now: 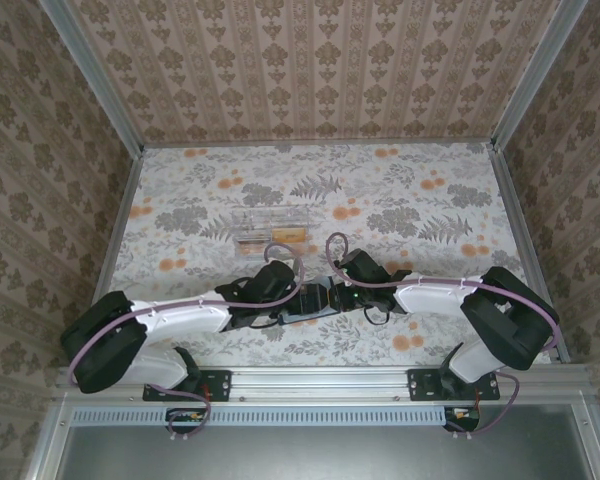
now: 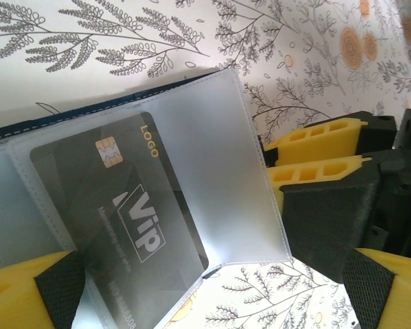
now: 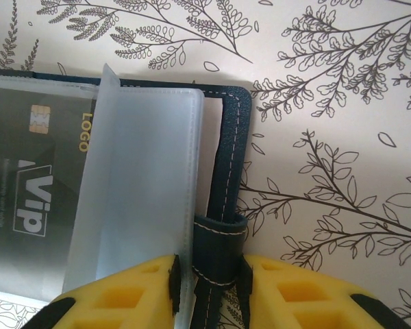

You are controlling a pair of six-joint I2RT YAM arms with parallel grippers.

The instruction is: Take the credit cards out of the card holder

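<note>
While dark grey VIP credit card (image 2: 123, 219) sits inside frosted plastic sleeve (image 2: 219, 157) of small navy bifold card holder (image 3: 226, 157), no card out yet; whole extraction left, I judge. Holder lies open on floral-patterned table (image 1: 430, 200), between my arms. Pose: left end effector (image 2: 205, 301) gaping wide over card, holding nothing; right end effector (image 3: 209, 288) pinched on holder's navy strap (image 3: 219, 236), pinning it. Both arms folded inward, wrists low.
</note>
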